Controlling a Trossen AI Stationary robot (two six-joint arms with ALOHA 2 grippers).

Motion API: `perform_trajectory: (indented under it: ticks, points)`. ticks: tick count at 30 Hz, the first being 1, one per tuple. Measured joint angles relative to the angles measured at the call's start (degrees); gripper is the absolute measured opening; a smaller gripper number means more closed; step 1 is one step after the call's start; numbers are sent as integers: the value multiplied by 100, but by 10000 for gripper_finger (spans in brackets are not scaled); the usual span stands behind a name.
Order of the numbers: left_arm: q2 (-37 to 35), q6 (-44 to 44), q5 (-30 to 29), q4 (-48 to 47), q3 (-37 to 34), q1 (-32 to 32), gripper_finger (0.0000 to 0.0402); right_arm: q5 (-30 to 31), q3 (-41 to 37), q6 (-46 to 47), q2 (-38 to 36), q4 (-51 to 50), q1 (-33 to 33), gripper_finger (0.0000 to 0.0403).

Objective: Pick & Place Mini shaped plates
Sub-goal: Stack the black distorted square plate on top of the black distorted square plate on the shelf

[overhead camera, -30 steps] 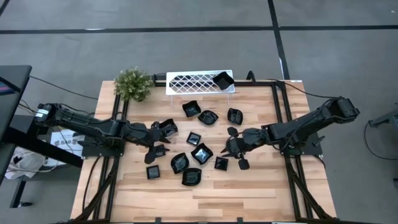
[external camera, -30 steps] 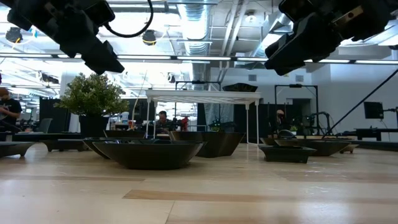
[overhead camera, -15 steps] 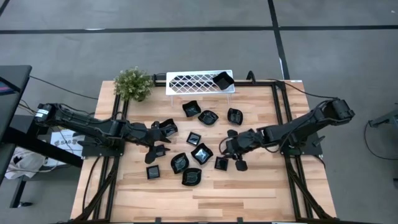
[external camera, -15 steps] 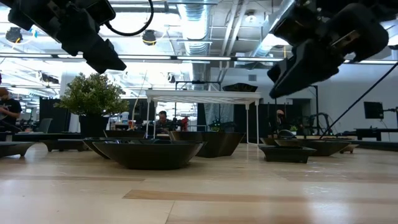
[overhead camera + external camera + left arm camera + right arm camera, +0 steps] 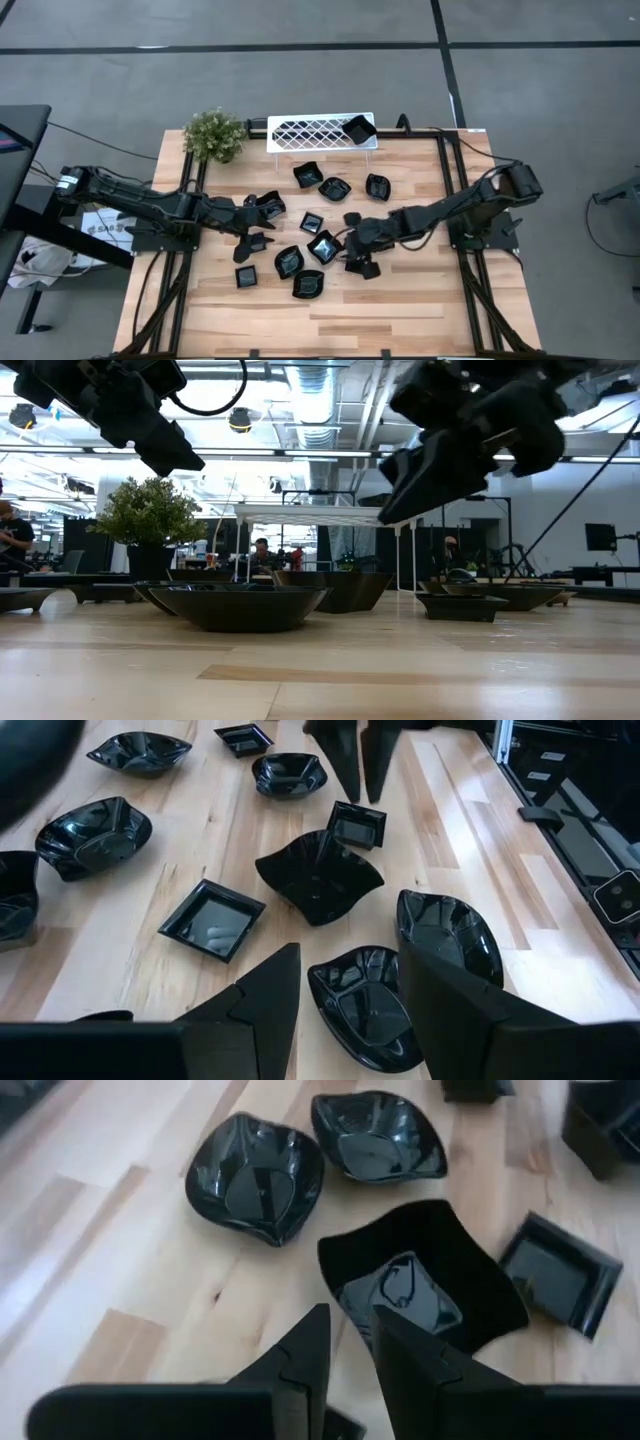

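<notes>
While both arms reach over the light wooden table, the right gripper hangs low at the right edge of the cluster of small glossy black plates. Its fingers stand narrowly parted and pinch nothing; bare wood shows through the gap.

The glossy black wavy-rimmed square plate lies on the table just left of this gripper, straight ahead of the fingertips. It sits cornerwise, one diagonal running roughly along the gripper's line of approach, so a raised rim near a corner faces the fingers. Judgement: the grasp depends on one finger passing inside that rim and the other outside.

The left gripper waits over the left part of the cluster, fingers partly open and empty. It is farther from this plate than the right one.

At the far edge, the white lattice rack carries one black dish at its right end.
</notes>
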Motion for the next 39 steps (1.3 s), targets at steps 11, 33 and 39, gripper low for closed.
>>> perform_trajectory:
  ticks: [11,33,39]
  points:
    - [2,-20,0,36,0,0,172,29,1119,-709,896,-969,133,72]
    - [2,-20,0,46,2,0,172,297,1210,-716,1057,-926,174,72]
    - [2,-20,0,46,2,0,172,257,1210,-708,1055,-930,176,72]
